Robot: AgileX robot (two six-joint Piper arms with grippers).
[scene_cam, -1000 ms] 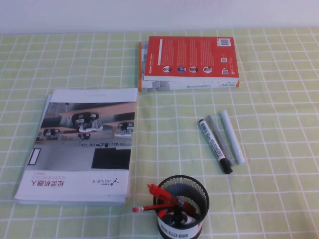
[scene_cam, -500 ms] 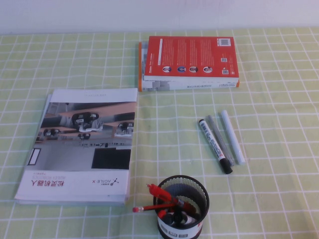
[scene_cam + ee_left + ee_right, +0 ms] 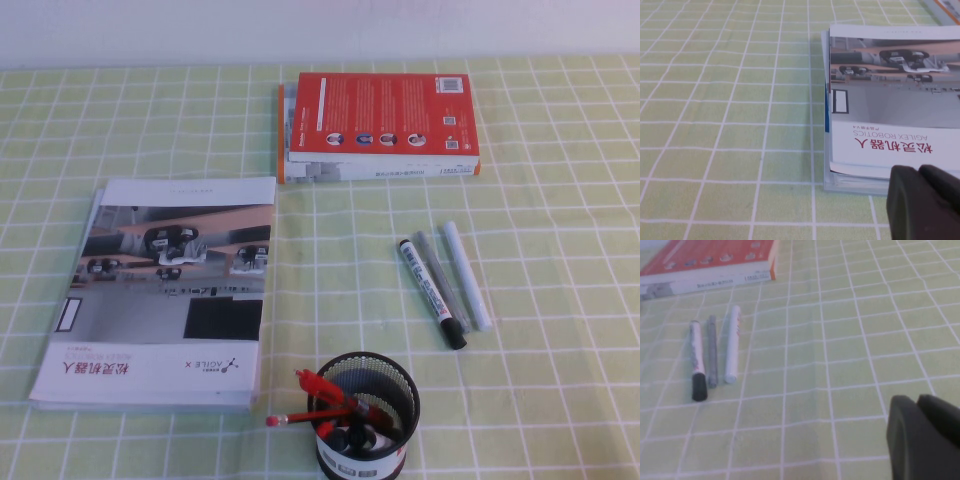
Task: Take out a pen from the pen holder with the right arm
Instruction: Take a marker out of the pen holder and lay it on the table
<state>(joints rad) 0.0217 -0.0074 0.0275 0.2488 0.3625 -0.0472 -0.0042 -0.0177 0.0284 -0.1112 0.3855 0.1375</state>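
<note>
Tablecloth (image 3: 560, 400): green checked cloth that covers the whole table in all three views.
Brochure stack (image 3: 165, 290): one stack on the robot's left. The left wrist view shows only its left part (image 3: 890, 125).
Red book (image 3: 385, 115): at the far middle, lying on top of other books; how many are under it cannot be told. The right wrist view shows only one corner (image 3: 715, 260).
Pen holder (image 3: 412, 395): one black mesh cup at the near edge, its base cut off. It shows only in the high view.
Red pens (image 3: 325, 388): two, leaning out of the holder toward the left. The dark things beside them inside are hard to make out.
Loose pens: three side by side on the cloth, right of centre: a black-capped marker (image 3: 432, 292), a grey pen (image 3: 437, 270) and a white marker (image 3: 467, 275).
Left gripper (image 3: 919, 172): seen only in its own wrist view, at the near edge of the brochure stack, fingers together, holding nothing.
Right gripper (image 3: 916, 401): seen only in its own wrist view, over bare cloth well apart from the loose pens, fingers together, holding nothing.
</note>
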